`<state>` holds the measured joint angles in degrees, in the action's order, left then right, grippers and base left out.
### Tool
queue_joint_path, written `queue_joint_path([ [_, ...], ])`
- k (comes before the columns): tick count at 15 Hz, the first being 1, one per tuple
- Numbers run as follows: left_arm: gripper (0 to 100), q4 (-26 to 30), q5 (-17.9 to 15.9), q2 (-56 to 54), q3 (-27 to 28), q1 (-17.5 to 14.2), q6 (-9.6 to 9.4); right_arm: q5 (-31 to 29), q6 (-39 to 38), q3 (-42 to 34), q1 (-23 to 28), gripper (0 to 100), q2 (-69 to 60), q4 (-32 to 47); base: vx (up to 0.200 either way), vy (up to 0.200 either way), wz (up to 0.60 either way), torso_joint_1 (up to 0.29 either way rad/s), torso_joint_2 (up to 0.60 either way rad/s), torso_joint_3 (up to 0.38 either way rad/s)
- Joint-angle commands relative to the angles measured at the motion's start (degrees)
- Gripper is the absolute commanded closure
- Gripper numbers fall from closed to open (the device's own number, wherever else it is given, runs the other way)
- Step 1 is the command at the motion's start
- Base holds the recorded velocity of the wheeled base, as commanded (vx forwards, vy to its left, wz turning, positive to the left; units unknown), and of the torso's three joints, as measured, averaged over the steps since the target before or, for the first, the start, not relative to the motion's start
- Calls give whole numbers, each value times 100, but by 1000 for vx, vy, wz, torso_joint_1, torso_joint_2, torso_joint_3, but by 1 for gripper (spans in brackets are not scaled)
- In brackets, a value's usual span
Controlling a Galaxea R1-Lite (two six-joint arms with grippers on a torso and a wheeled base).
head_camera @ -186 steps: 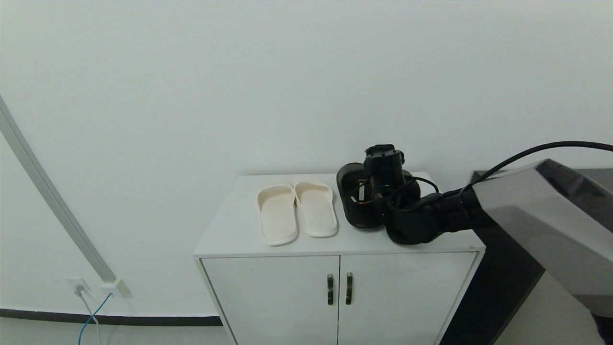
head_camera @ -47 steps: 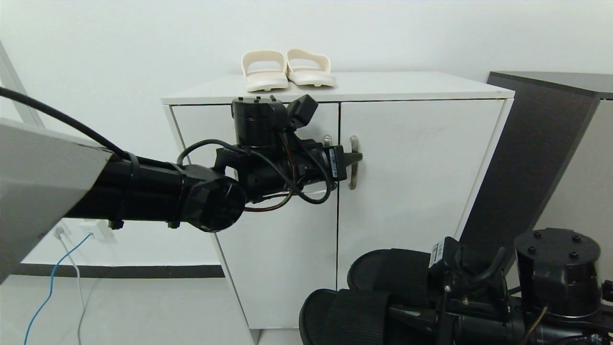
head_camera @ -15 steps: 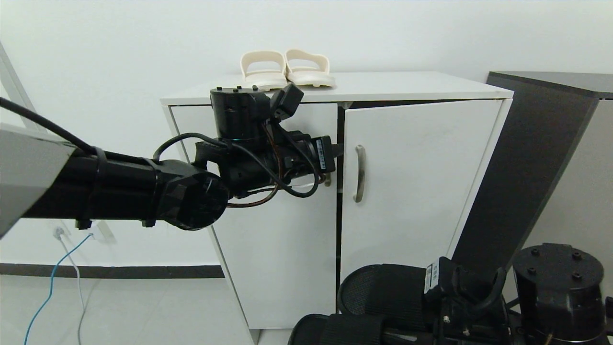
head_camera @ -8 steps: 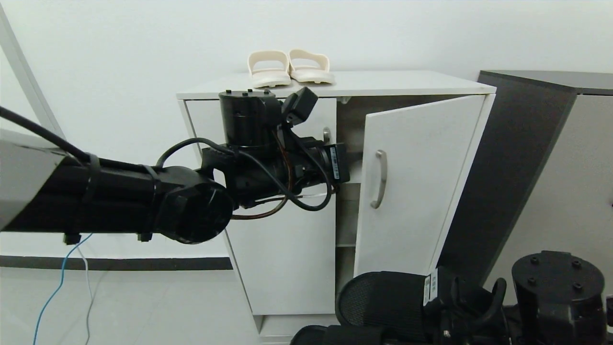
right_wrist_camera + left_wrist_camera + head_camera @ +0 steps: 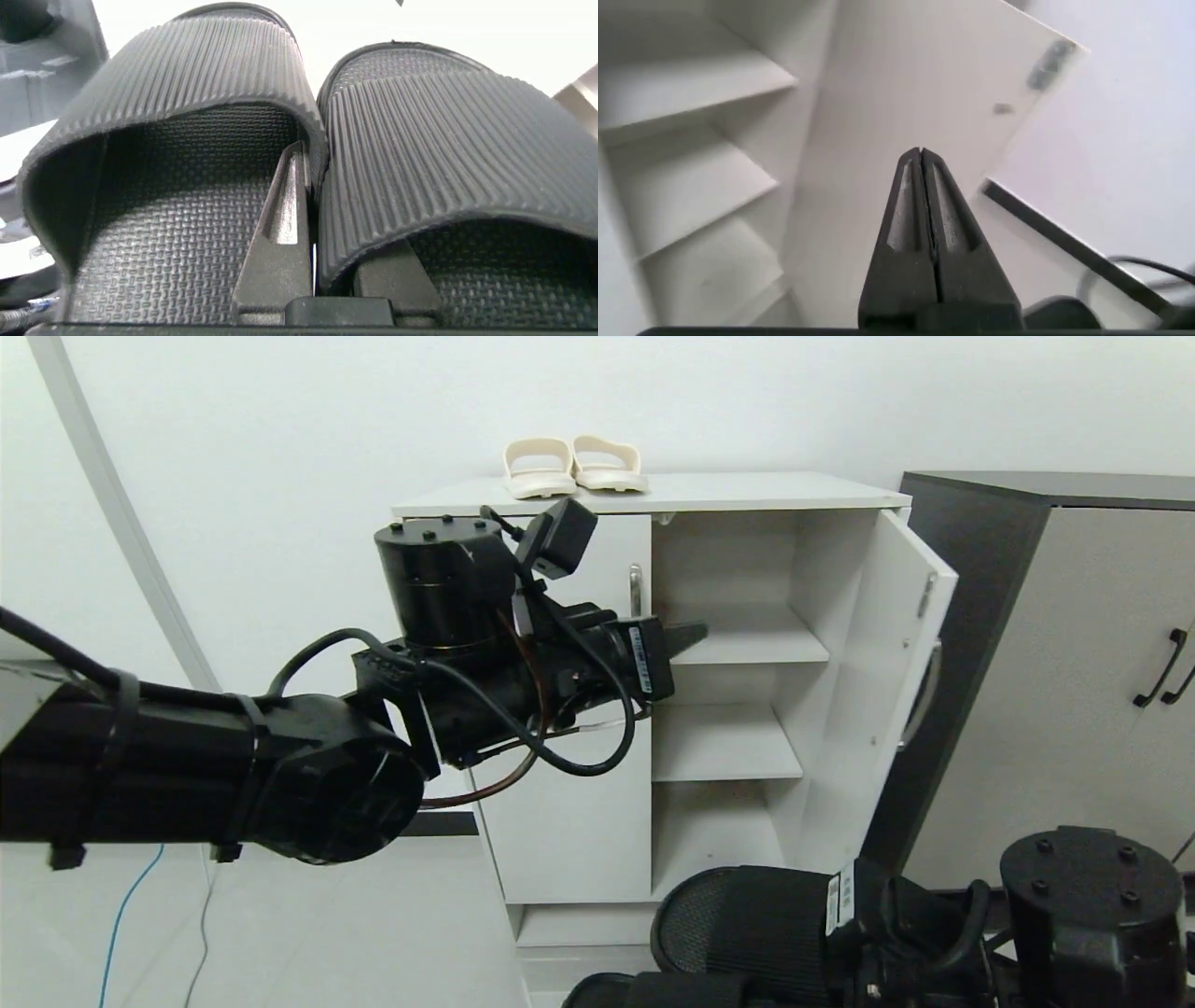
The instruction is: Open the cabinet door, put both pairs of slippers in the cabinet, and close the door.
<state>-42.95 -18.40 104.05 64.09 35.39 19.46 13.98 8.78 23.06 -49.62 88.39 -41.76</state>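
Observation:
The white cabinet (image 5: 560, 803) has its right door (image 5: 873, 709) swung wide, showing bare shelves (image 5: 738, 649); the left door stays closed. A cream pair of slippers (image 5: 574, 467) rests on the cabinet top. My left gripper (image 5: 695, 635) hovers in front of the open compartment at upper-shelf height, fingers pressed together (image 5: 921, 159) with nothing between them. Low at the front right, the black pair of slippers (image 5: 747, 919) is held side by side. My right gripper (image 5: 318, 219) is shut on their adjoining straps, one finger (image 5: 280, 233) inside each slipper.
A dark grey cabinet (image 5: 1027, 663) stands right beside the open door, whose handle (image 5: 920, 695) faces it. A grey wall strip (image 5: 112, 513) and a blue cable (image 5: 121, 915) are at the left. Bare floor lies in front of the cabinet.
The right door has gone from slightly ajar to wide open. My left gripper now sits before the open compartment, apart from the door. The head view has shifted too.

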Motion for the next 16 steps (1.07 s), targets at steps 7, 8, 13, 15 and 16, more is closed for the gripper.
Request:
queue_joint_path([
  [7, 100, 1263, 363, -4217, -2981, -1412, -3, 26, -8, 146, 602, 100, 345, -77, 0, 0, 0, 0, 0, 0],
  [8, 100, 1667, 363, -4991, -3297, -1421, -82, 8, -8, 128, 602, 100, 363, -192, 0, 0, 0, 0, 0, 0],
  [13, 100, 4761, 1734, -8093, -3508, -1465, -487, -1, -16, 93, 699, 100, 459, -411, 0, 0, 0, 0, 0, 0],
  [15, 100, 5631, 2384, -9324, -4000, -2185, -1023, -10, -16, 102, 699, 100, 556, -464, 0, 0, 0, 0, 0, 0],
  [16, 100, 5639, 2411, -9570, -4229, -2396, -1225, -10, -25, 102, 699, 100, 609, -490, 0, 0, 0, 0, 0, 0],
])
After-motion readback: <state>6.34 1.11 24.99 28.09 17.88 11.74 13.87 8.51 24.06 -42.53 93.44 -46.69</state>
